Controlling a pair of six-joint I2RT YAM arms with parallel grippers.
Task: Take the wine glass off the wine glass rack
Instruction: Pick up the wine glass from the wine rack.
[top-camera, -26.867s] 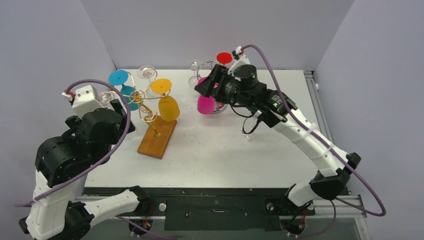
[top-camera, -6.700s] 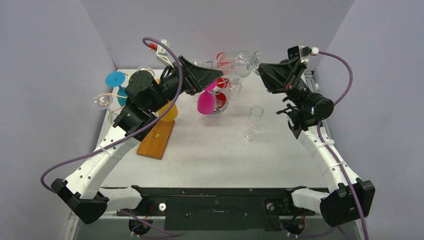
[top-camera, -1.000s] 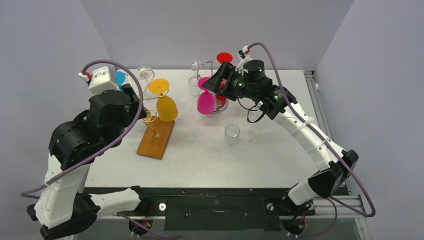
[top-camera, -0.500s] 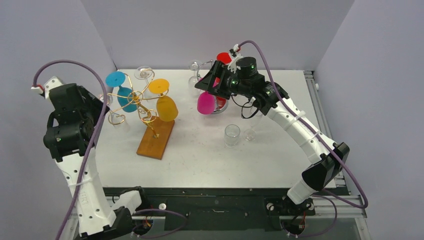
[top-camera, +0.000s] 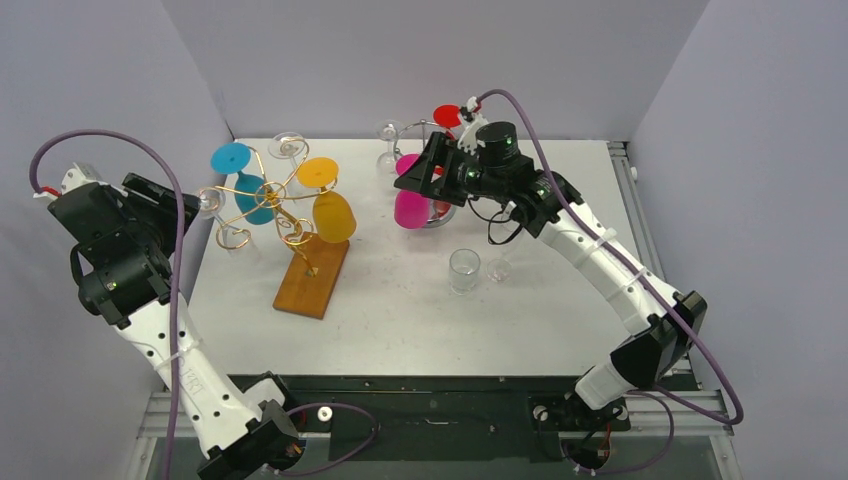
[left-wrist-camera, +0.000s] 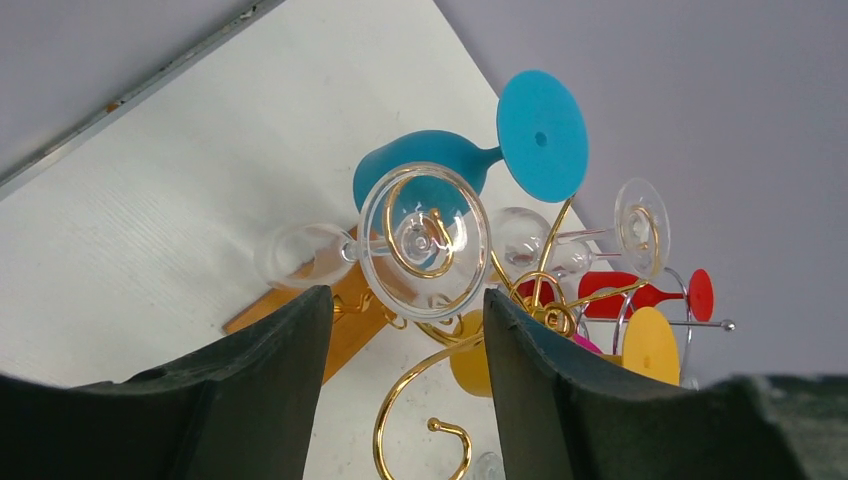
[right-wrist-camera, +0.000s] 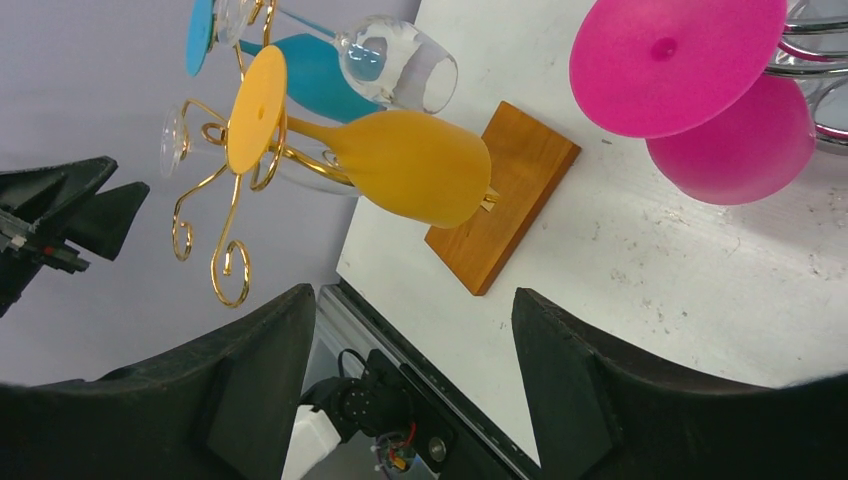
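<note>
A gold wire rack (top-camera: 275, 195) on a wooden block stands on the white worktop (top-camera: 400, 320). A clear wine glass (left-wrist-camera: 424, 240) hangs on the rack's left side, its round foot caught in a gold curl. The left pincer (left-wrist-camera: 405, 300) is up in the air just left of the rack. Its fingers are apart and hold nothing. The right pincer (right-wrist-camera: 410, 295) is right of the rack, by a pink glass (top-camera: 411, 205), fingers apart and empty.
</note>
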